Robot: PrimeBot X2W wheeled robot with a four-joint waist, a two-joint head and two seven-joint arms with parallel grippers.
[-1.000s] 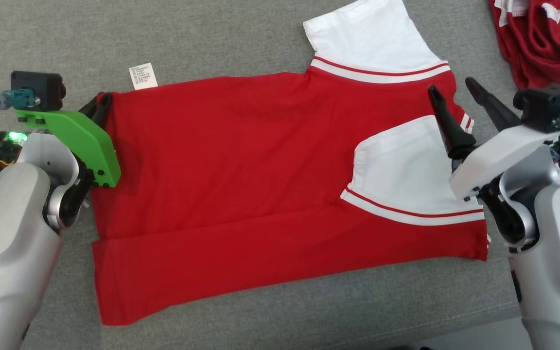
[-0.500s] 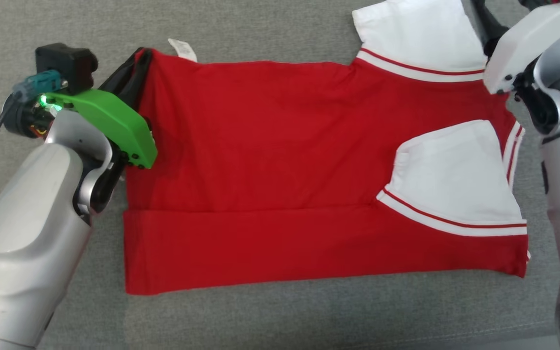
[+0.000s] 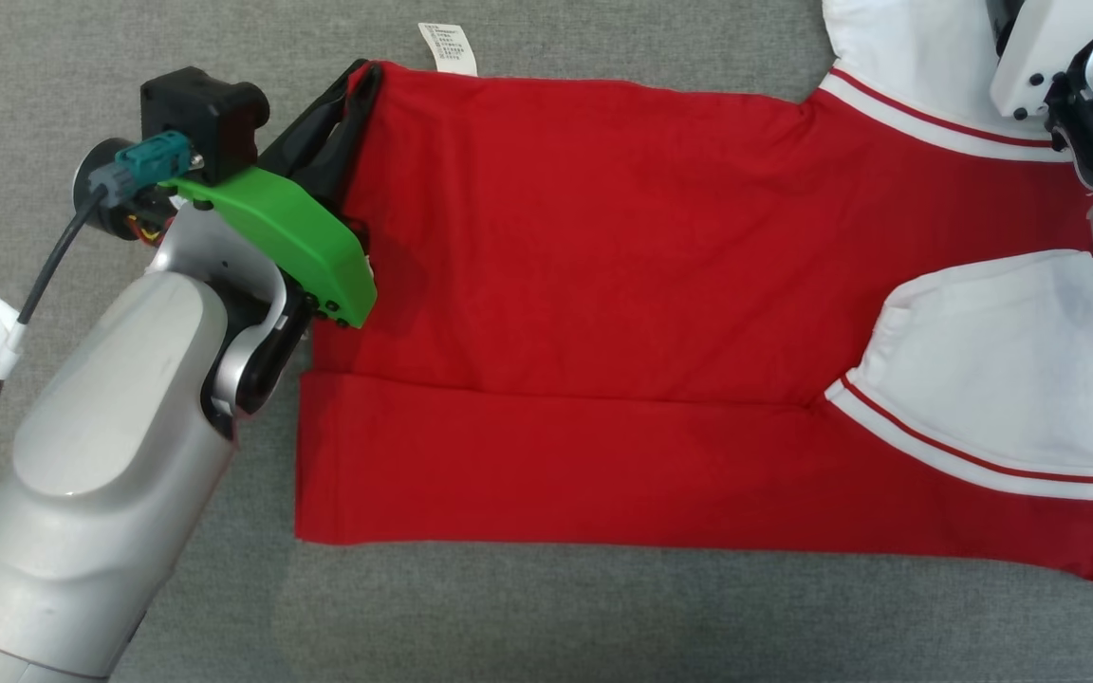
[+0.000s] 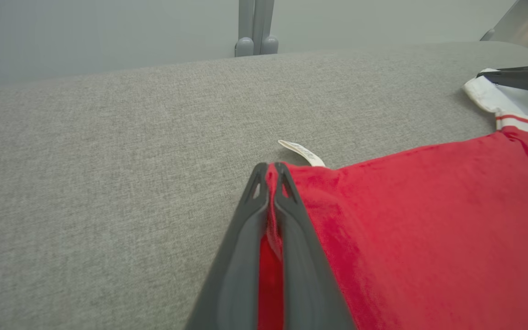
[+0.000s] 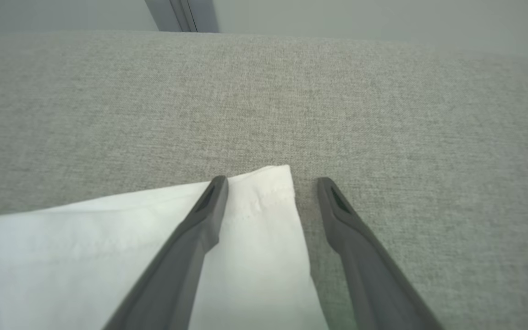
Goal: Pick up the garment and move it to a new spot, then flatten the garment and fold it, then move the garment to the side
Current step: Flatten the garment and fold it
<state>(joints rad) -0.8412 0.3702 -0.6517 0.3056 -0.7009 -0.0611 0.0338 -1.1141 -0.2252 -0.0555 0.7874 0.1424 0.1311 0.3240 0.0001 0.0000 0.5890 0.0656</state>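
Solid red garment [image 3: 603,266]; its sleeves [image 3: 992,379] were white, with a white cuff band carrying one thin red stripe. The label [image 3: 447,47] was white with tiny dark print. The surface [image 3: 176,57] was grey, a fine heathered weave. The left gripper [image 4: 271,167] was dark grey, its mount [image 3: 290,232] bright green, the camera [image 3: 195,109] black, the connector [image 3: 153,156] teal. The right gripper [image 5: 272,182] was dark grey, its housing [image 3: 1040,47] white.

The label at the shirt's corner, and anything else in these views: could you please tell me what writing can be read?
Label at the corner of the shirt: several printed lines, too small to read in the head view and blurred in the left wrist view.
No other writing can be made out.
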